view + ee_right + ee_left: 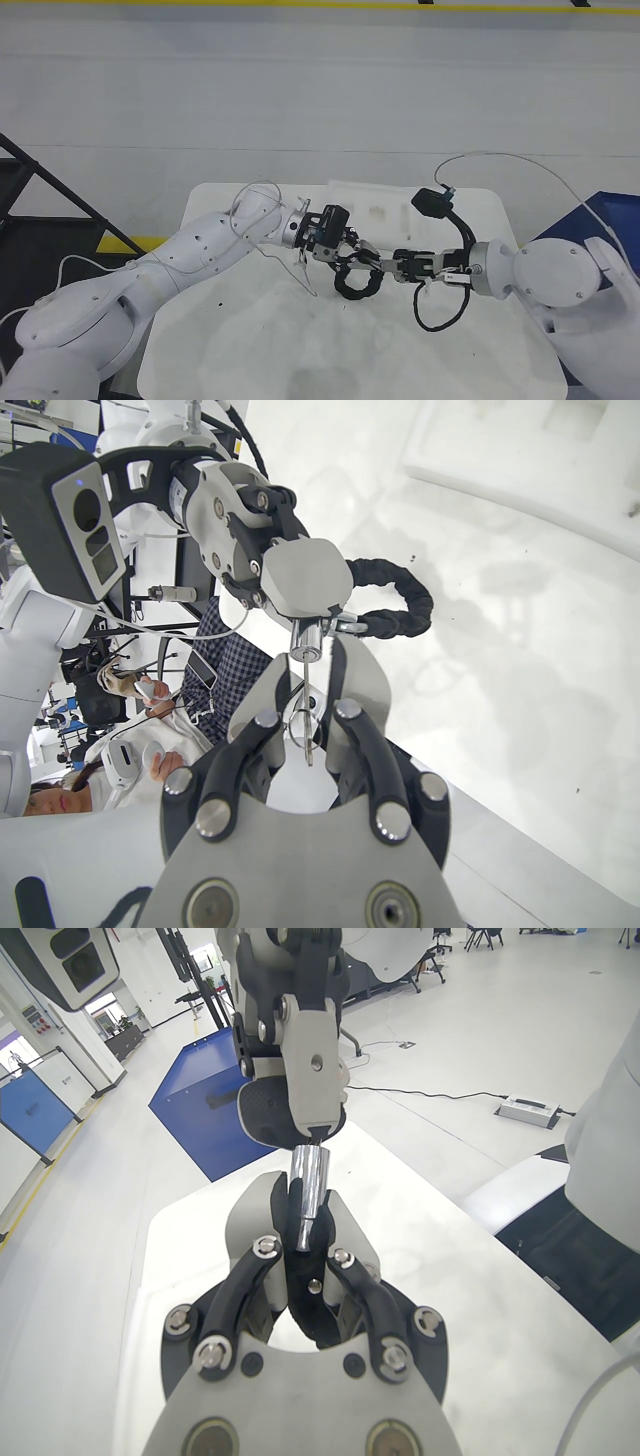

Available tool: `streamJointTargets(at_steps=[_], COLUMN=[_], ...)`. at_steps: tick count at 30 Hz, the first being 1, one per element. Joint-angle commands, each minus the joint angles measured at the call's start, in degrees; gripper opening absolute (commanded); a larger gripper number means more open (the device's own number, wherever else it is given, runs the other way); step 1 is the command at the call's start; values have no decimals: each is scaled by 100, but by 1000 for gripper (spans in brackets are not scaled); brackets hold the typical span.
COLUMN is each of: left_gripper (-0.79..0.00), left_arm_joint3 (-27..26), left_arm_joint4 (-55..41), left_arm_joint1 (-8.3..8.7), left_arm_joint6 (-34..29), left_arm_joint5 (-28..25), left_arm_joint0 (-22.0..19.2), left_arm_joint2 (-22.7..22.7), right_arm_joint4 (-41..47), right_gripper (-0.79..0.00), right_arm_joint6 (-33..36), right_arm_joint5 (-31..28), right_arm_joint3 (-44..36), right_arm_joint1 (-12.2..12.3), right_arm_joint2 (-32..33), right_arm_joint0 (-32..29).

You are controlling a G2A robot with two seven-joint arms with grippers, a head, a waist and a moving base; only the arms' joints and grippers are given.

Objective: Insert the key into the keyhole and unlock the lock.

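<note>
The left gripper [306, 1195] has its fingers clamped on the lock [311, 1168]. The right gripper [313, 662] has its fingers open around the key [306, 695], seated in the keyhole [304, 655].

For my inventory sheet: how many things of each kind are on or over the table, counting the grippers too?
Cable lock: 1
Key: 1
Foam tray: 1
Grippers: 2, left gripper and right gripper
Total: 5
</note>
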Motion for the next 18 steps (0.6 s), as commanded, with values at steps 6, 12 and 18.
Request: streamJointTargets(at_steps=[6, 12, 18], left_gripper=[-785, -785, -785], left_arm_joint3=[57, 125, 154], left_arm_joint4=[-380, -768, -1335], left_arm_joint1=[-18, 4, 78], left_arm_joint6=[-74, -210, -444], left_arm_joint5=[-74, -210, -444], left_arm_joint0=[41, 57, 154], left_arm_joint2=[22, -32, -156], right_arm_joint4=[-233, -1048, -1416], right_gripper=[0, 0, 0], right_arm_joint6=[56, 628, 553], right_arm_joint5=[-719, -2037, -3002], right_arm_joint3=[-156, -214, -291], right_arm_joint1=[48, 136, 189], right_arm_joint2=[139, 83, 197], right_arm_joint0=[89, 243, 178])
